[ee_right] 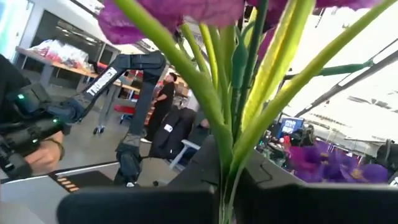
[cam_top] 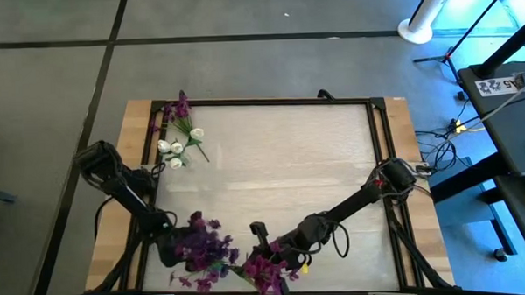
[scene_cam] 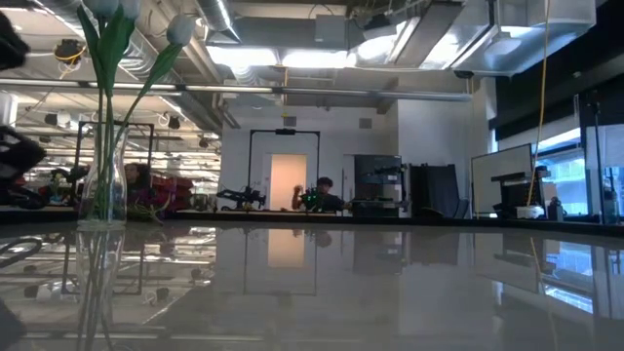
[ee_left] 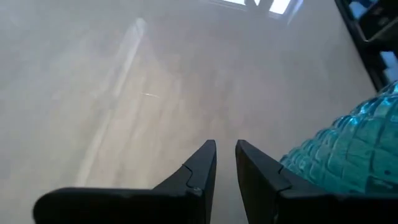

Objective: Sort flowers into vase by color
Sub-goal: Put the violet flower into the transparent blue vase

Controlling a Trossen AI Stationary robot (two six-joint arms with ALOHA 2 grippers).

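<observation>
At the bench's near edge the right gripper point(cam_top: 265, 257) is clenched on a bunch of purple flowers point(ee_right: 231, 118), their green stems pinched between its fingers; the left gripper point(ee_left: 225, 168), nearly closed on nothing, waits beside a blue glass vase point(ee_left: 351, 149) near the near-left corner; white-budded flowers point(cam_top: 177, 148) lie by the far-left corner; carrying is in hand, and next, I judge, the stems must be steered over a vase mouth.

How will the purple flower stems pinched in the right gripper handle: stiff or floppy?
Probably fairly stiff: the purple flower stems hold straight and fan apart above the right gripper. Likely light, yet top-heavy, since blossoms cluster at their ends. They may pivot in the pinch.
</observation>
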